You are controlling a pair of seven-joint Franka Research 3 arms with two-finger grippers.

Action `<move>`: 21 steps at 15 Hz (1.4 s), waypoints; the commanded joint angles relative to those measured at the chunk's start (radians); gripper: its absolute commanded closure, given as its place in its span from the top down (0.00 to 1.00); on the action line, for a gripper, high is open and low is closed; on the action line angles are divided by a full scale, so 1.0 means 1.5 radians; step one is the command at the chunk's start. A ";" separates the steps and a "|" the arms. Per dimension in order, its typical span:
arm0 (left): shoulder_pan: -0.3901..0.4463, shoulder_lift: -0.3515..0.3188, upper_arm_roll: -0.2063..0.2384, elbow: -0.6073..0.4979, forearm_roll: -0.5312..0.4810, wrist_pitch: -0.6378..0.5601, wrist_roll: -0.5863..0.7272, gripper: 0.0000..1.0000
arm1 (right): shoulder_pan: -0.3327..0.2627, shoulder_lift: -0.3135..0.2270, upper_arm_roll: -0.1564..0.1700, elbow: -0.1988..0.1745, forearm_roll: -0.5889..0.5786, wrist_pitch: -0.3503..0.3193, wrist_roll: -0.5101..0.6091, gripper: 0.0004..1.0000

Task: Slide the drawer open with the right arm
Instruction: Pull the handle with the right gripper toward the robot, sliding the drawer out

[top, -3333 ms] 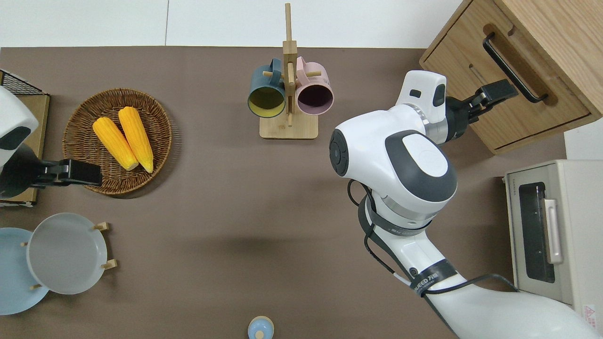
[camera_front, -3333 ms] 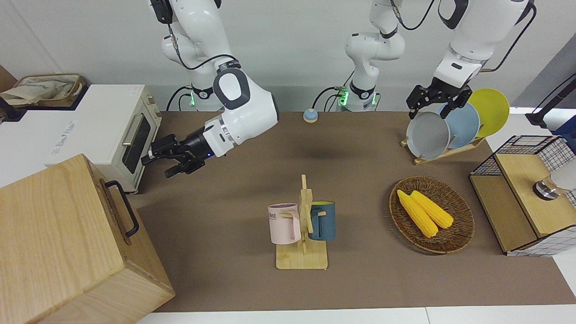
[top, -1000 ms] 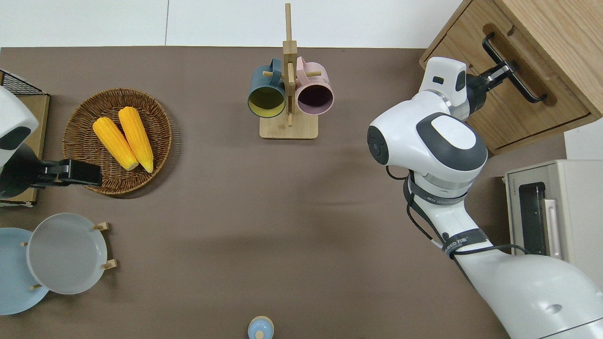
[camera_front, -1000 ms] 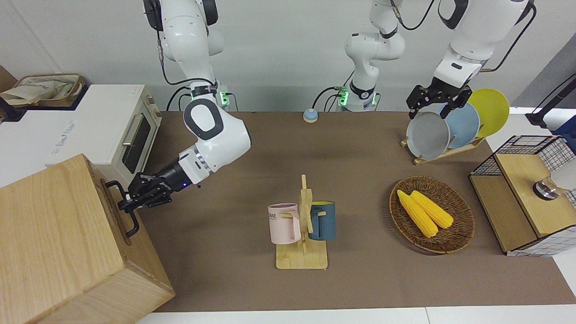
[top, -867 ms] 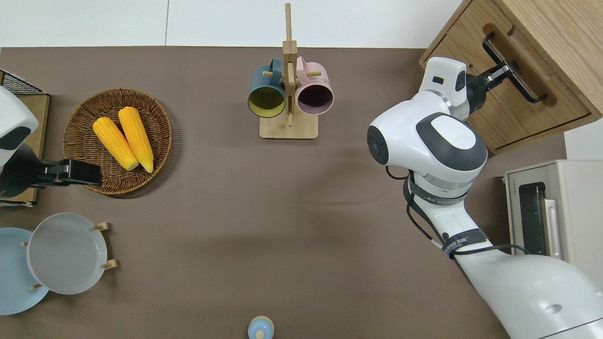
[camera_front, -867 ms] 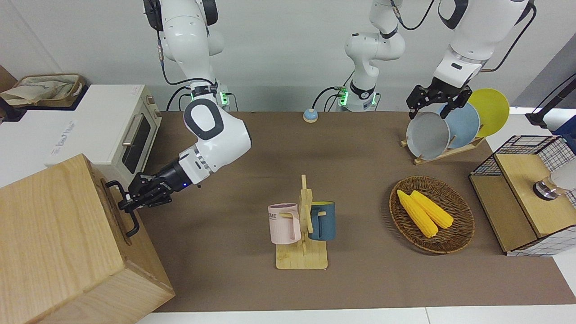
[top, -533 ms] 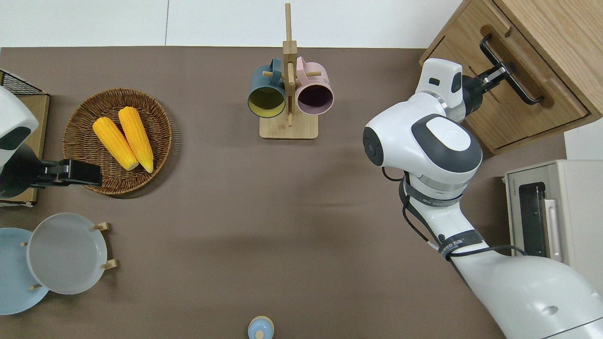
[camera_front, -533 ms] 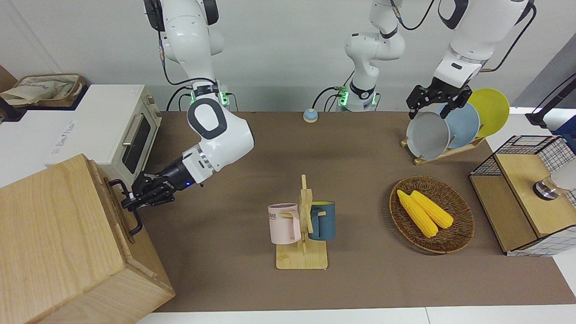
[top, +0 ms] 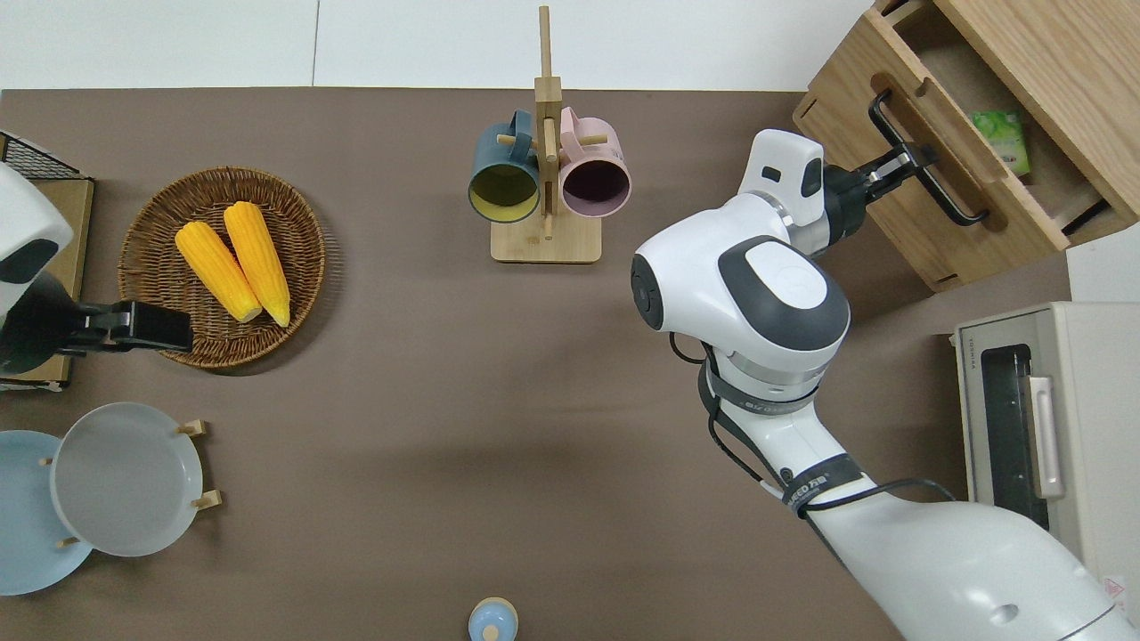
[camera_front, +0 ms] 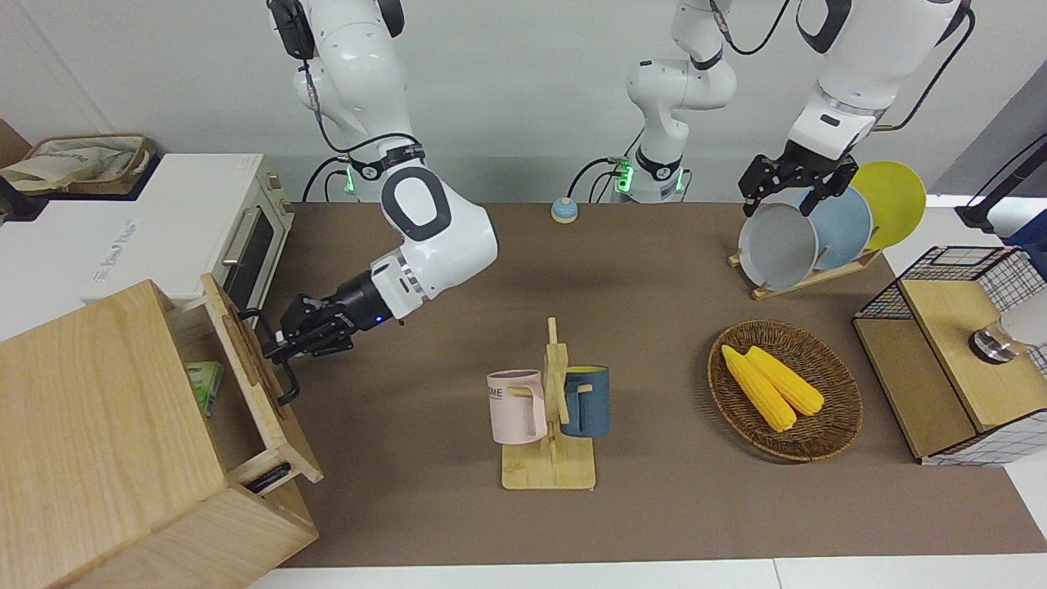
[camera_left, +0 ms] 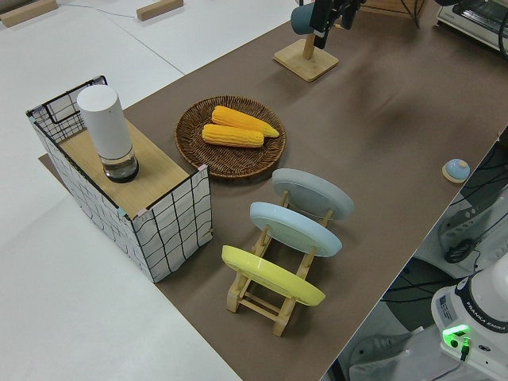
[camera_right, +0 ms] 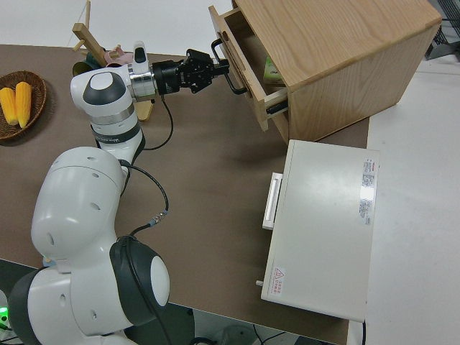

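Light-wood drawer (camera_front: 245,376), shut a second ago, is now drawn partly out of the box (camera_front: 98,442) at the right arm's end of the table, its black handle (top: 926,169) clamped in the right gripper (top: 899,165), leaving the task nearly done; the left arm is parked.
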 commanded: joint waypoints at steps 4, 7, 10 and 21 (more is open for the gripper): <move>-0.002 -0.006 0.002 0.001 0.008 -0.010 0.001 1.00 | 0.015 0.000 0.047 0.026 0.035 -0.062 0.017 0.00; -0.002 -0.006 0.002 0.001 0.008 -0.010 0.001 1.00 | 0.024 0.000 0.060 0.033 0.055 -0.085 0.017 0.00; -0.002 -0.006 0.002 0.001 0.008 -0.010 0.001 1.00 | 0.036 0.000 0.076 0.044 0.067 -0.111 0.017 0.00; -0.002 -0.006 0.002 0.001 0.008 -0.010 0.001 1.00 | 0.080 -0.001 0.098 0.057 0.126 -0.172 0.021 0.00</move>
